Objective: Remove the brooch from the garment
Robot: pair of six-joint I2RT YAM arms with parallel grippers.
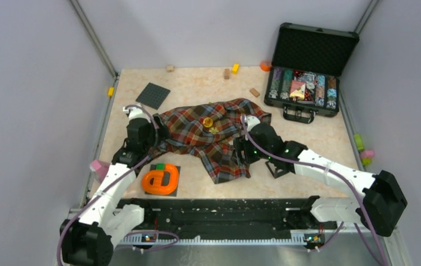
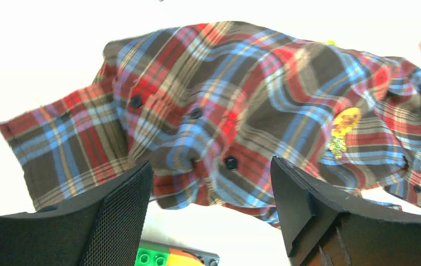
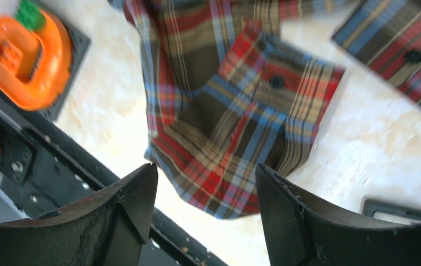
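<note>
Top external view: plaid shirt (image 1: 214, 141) lies crumpled mid-counter (image 1: 197, 83). The brooch (image 1: 208, 122) shows as a small round yellowish spot on the upper middle of the cloth, toward the far side. Left tool (image 1: 157, 134) is at the shirt's left edge and right tool (image 1: 243, 148) at its right-near fold. The brooch lies right and slightly far of the left tool, left and far of the right tool, so roughly between the two. The right one looks marginally nearer, though it's a close call.

Left wrist view: left tool (image 2: 211, 191) has its jaws spread wide with nothing between them. The shirt (image 2: 241, 111) fills the view beyond the tips, button placket dead ahead. The brooch (image 2: 345, 123) sits off to the right of the tool's line and farther out on the cloth. It isn't centred, so I judge a reach would need a swing rightward and forward.

Right wrist view: right tool (image 3: 205, 202) also has its jaws parted and grips nothing. A shirt (image 3: 236, 116) cuff or hem with one dark button lies on the counter (image 3: 374, 144) just past the tips. No brooch in this view, so this tool isn't pointed at it. An orange block (image 3: 25, 55) sits far left on a dark plate.

Brooch is on the cloth, not yet taken off.
</note>
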